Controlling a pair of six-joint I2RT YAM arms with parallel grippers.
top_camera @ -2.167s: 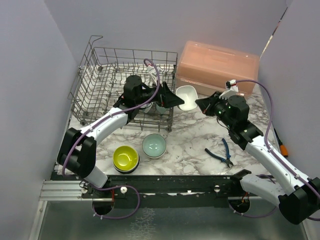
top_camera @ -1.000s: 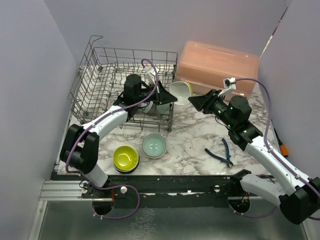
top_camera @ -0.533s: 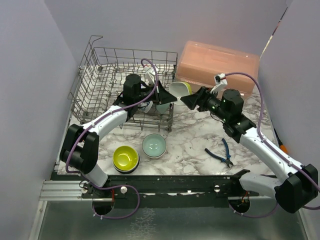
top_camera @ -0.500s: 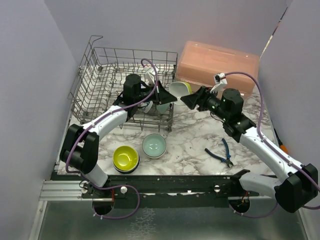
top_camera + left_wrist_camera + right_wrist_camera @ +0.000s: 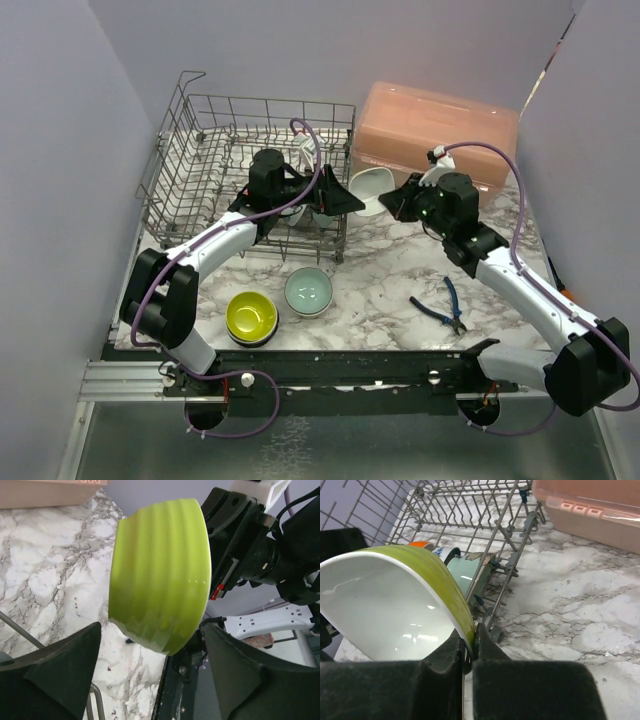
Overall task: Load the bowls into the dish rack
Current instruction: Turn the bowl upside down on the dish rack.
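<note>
My right gripper (image 5: 398, 203) is shut on the rim of a bowl (image 5: 372, 191) that is lime-green outside and white inside, and holds it in the air just right of the dish rack (image 5: 215, 150). In the right wrist view the two fingers pinch the bowl's (image 5: 395, 610) rim at the gripper (image 5: 469, 650). My left gripper (image 5: 346, 200) is open at the rack's right corner, facing that bowl. In the left wrist view the bowl (image 5: 160, 575) hangs beyond the open gripper (image 5: 150, 655), apart from both fingers. A lime-yellow bowl (image 5: 251, 316) and a pale teal bowl (image 5: 308, 291) sit on the table in front.
A pink lidded box (image 5: 435, 135) stands at the back right. Blue-handled pliers (image 5: 440, 310) lie on the marble table, and an orange-handled tool (image 5: 566, 297) lies at the right edge. A teal bowl (image 5: 467, 572), an orange one (image 5: 420, 544) and a blue-patterned one (image 5: 440, 551) stand in the rack's near corner.
My right gripper carried the lime-and-white bowl left up to the left gripper's open fingers, then drew back slightly right. The left gripper held the bowl in between while the right one let go and gripped it again, then opened again, nearly still.
</note>
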